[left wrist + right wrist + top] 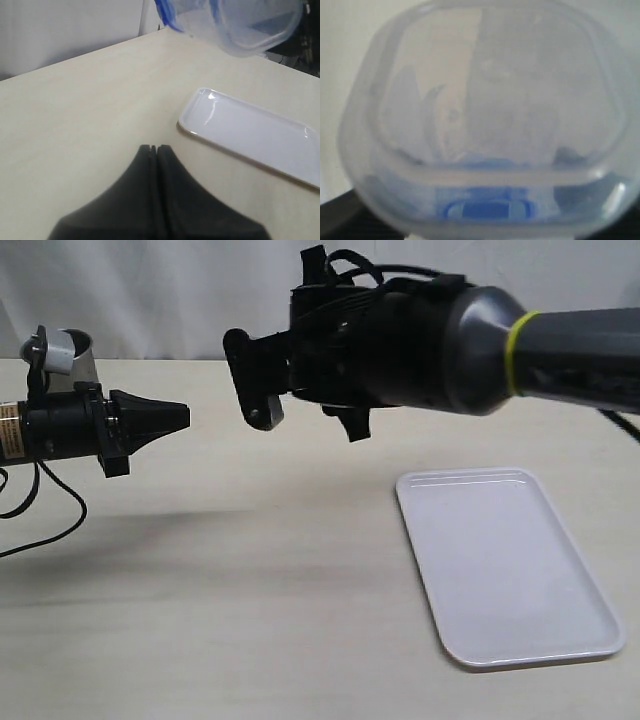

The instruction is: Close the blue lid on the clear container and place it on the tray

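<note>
1 tray (505, 570), 4 o'clock, edges free; 1 clear container (250, 25) w/ 1 blue lid (485, 207). L gripper (156, 150) clenched, empty; R gripper (252, 385) grasps the clear container.

The table (250, 590) is flat and pale, like light wood. One thing lies flat on it for sure: a white tray (505, 560), on the right side, near the front edge. The tray has round corners and a low rim, and nothing is in it. A grey cup (65, 352) shows far back on the left, but its bottom is hidden. A black cable (70, 525) loops at the left edge; whether it touches the table is hard to tell.
</note>
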Controlling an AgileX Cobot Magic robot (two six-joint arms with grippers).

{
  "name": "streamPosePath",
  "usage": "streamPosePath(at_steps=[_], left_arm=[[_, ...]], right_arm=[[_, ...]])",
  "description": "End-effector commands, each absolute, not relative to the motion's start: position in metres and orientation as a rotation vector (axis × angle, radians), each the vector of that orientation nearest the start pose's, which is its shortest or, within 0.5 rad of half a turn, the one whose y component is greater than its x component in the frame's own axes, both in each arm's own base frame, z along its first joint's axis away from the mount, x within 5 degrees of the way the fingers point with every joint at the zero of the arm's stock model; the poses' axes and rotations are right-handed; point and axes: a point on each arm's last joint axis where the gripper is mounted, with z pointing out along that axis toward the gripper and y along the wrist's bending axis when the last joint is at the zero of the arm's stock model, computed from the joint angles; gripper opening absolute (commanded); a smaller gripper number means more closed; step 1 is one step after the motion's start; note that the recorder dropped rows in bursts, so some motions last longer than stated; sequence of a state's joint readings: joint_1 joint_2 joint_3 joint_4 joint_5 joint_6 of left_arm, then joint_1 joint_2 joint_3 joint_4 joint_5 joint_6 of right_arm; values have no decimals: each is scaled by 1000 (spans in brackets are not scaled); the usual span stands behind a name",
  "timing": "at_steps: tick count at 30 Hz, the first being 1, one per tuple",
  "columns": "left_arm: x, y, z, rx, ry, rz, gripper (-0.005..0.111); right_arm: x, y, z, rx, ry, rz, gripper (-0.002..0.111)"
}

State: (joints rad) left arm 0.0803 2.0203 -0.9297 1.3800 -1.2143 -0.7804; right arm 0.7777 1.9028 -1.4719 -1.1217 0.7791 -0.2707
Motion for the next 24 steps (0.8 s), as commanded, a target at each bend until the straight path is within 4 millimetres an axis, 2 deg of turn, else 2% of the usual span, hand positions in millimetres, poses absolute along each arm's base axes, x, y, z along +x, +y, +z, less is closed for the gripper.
streamPosePath(at_steps=[1,4,5,7,11,15,18,21,24], left_arm=[[348,-55,148,822,1665,-958,0],[348,-56,148,825,1665,-958,0],[348,-56,148,829,1666,-959,0],[347,-56,147,835,1668,-964,0],[346,-61,147,832,1676,-987,0],[341,-80,146,900,1665,-1028,0],[335,-102,147,983,1622,-1048,0],[334,-120,150,961,1598,-1074,0],[334,-137,154,884,1584,-1108,0]], right_arm=[[339,231,284,-1577,1635,-650,4],[333,216,299,-1454,1671,-372,4],[330,208,310,-1342,1707,-205,4],[329,194,326,-1197,1761,13,4],[329,183,333,-1077,1802,355,4],[334,166,333,-911,1823,620,4],[328,165,333,-846,1691,874,4],[329,167,327,-768,1678,951,4],[332,170,309,-778,1696,994,4]])
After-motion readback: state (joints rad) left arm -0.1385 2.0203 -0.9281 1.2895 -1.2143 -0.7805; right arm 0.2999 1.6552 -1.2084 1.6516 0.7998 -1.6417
